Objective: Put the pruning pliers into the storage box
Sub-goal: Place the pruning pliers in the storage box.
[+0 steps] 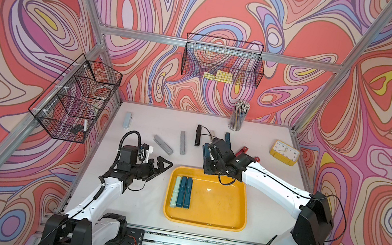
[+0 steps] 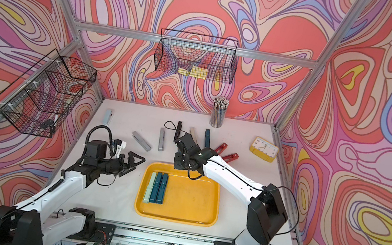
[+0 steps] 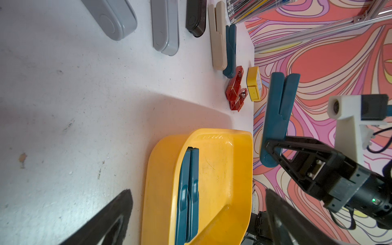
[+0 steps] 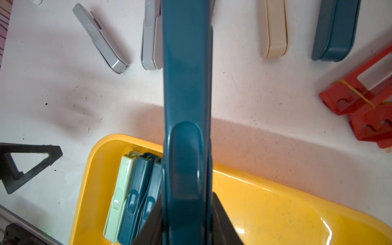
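Teal plastic fills the right gripper (image 3: 270, 153), whose claw is clenched on one of the pruning pliers (image 3: 280, 106). It holds the tool clear of the table (image 1: 138, 200), just above the upper rim of the storage box (image 1: 218, 207) at centre frame in both top views. Against the box's left wall lie the pale green pliers (image 1: 175, 191) and two teal pliers (image 1: 181, 192), side by side. Just left of the box, the left gripper (image 1: 161, 167) hangs released. Higher in the frame, grey pliers (image 1: 163, 144), black pliers (image 1: 198, 135) and red pliers (image 1: 242, 151) lie on the table. At upper right, the yellow clock (image 1: 284, 153) shows numerals too small to read, and the raised marks (image 3: 210, 136) on the box rim are blurred.
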You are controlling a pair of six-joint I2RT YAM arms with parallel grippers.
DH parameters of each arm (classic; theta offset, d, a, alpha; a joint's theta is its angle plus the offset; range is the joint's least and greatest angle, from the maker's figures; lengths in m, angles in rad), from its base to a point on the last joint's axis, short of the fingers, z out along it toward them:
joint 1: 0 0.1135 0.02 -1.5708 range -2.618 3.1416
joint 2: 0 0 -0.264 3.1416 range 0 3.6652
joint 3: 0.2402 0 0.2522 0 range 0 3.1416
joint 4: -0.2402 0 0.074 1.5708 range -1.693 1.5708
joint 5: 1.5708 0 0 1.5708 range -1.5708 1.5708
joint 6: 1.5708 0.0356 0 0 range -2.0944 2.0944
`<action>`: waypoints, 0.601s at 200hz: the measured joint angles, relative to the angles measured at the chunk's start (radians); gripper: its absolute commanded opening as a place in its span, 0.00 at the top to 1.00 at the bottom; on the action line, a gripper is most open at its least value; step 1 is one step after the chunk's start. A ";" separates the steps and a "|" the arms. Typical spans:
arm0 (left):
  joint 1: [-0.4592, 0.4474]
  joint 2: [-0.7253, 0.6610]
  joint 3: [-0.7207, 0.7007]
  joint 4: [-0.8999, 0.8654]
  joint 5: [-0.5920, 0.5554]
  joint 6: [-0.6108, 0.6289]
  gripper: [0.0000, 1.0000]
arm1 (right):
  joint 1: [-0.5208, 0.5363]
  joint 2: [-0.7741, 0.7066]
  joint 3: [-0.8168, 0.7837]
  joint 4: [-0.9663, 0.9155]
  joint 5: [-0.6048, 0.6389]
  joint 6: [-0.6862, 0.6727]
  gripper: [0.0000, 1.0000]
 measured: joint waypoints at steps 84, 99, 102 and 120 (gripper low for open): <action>-0.058 -0.032 -0.002 -0.031 -0.026 0.017 0.01 | 0.151 -0.079 -0.123 -0.004 0.052 0.156 0.77; -0.069 -0.035 -0.006 -0.034 -0.036 0.019 0.01 | 0.174 -0.100 -0.142 -0.007 0.061 0.184 0.77; -0.072 -0.035 -0.007 -0.035 -0.038 0.019 0.01 | 0.180 -0.105 -0.146 -0.007 0.063 0.191 0.77; -0.086 -0.035 -0.010 -0.043 -0.045 0.019 0.01 | 0.211 -0.118 -0.164 -0.007 0.076 0.226 0.77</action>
